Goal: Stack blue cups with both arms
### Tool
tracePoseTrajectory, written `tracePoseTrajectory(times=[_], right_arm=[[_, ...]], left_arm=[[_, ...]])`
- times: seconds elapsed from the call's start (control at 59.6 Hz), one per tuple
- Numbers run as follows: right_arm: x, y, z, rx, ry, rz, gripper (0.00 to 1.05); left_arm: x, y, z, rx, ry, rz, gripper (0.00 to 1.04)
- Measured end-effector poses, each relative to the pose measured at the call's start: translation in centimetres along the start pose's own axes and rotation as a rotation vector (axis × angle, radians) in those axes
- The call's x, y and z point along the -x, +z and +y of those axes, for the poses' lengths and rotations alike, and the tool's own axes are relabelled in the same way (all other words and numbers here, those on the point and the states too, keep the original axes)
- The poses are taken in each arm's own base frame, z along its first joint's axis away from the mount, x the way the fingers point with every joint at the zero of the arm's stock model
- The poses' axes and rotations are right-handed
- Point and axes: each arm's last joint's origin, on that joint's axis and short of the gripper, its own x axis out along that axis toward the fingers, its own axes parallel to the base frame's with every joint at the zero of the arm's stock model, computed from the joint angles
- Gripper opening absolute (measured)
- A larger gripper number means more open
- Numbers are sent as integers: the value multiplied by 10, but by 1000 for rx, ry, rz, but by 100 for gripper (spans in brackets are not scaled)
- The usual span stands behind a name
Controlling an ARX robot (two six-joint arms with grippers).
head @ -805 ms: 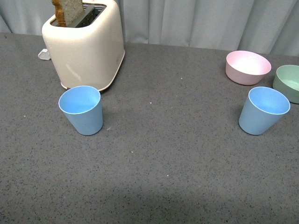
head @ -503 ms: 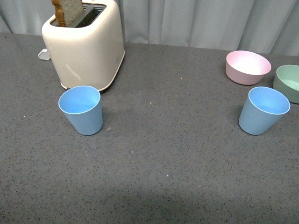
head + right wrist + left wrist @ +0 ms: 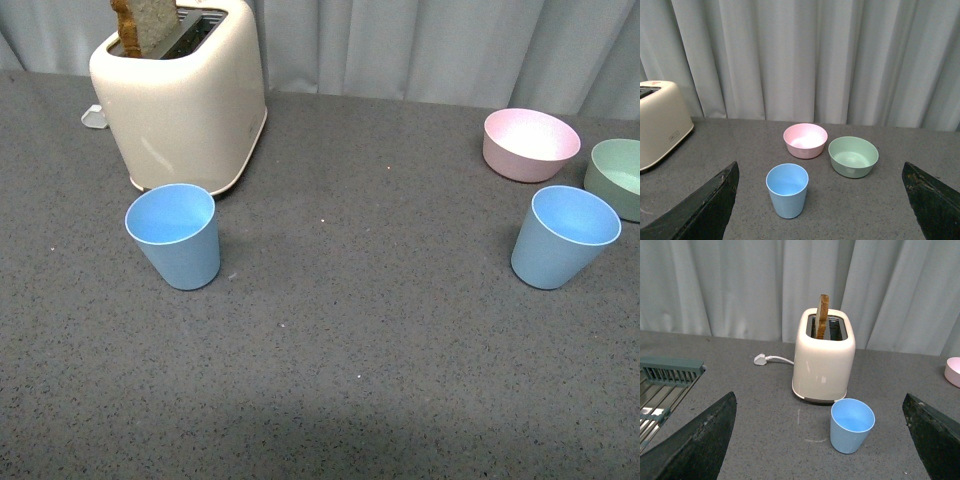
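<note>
Well apart on counter [image 3: 350, 380]: left cup [image 3: 176, 240], right cup [image 3: 560, 240], upright; left tool [image 3: 818, 396], right tool [image 3: 820, 163] spread wide, empty, aimed to straddle each.

The front camera sat above the table [image 3: 380, 340] and looked steeply down on it, close in. The left wrist camera hung lower and further back, facing almost level toward the curtain [image 3: 740, 285]. It shared the toaster [image 3: 180, 100] and left blue cup [image 3: 175, 238] with the front view. The right wrist camera (equally low) shared the right blue cup [image 3: 562, 238], pink bowl [image 3: 530, 145] and green bowl [image 3: 618, 178].
</note>
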Motion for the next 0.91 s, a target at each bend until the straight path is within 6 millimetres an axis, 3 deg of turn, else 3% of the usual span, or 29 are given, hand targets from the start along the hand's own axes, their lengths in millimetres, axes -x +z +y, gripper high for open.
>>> tracePoseTrajectory(times=[0.117, 0.218, 0.285, 0.537, 0.905], right_arm=[[0, 0, 0, 0, 0, 0, 95], [0, 0, 0, 0, 0, 0, 95], [0, 0, 0, 0, 0, 0, 95], [0, 0, 0, 0, 0, 0, 95], [0, 0, 0, 0, 0, 0, 95]], left_arm=[[0, 0, 0, 5, 15, 12, 98], [-5, -6, 2, 69, 182, 258, 98], [-12, -12, 1, 99, 201, 334, 98], [-71, -3, 1, 211, 99, 420, 98], [-173, -23, -7, 232, -20, 710, 98]])
